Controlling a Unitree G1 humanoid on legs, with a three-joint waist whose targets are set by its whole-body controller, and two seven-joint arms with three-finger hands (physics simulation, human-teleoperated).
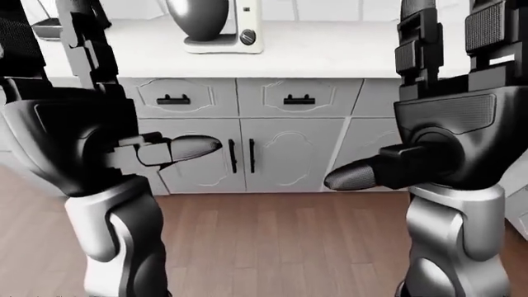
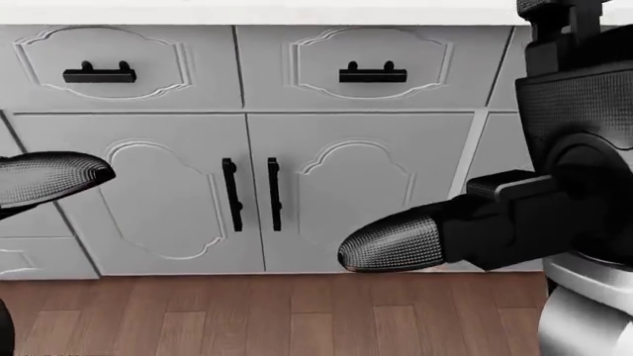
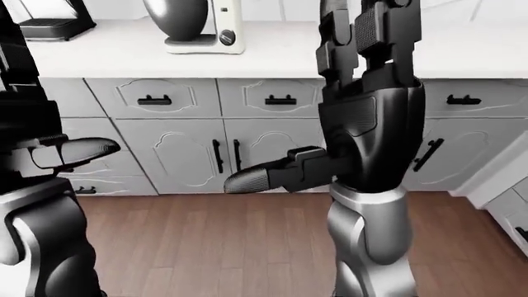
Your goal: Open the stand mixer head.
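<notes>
Kitchen: white cabinets (image 2: 326,193), countertop (image 1: 330,55), stand mixer (image 1: 216,26).

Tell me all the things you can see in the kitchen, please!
Stand mixer: one, cream body with a dark grey bowl, on the counter at the top of the left-eye view; only its lower part shows.
Black appliance: one, top left of the right-eye view, cut off; cannot tell what it is.
Counter: one, white, across the top.
Cabinets: grey drawers and doors with black handles, under the counter.
Floor: brown wood planks, at the bottom.
Left hand: black, fingers raised, thumb sticking out, holding nothing.
Right hand: black, fingers raised, thumb out, holding nothing.
</notes>
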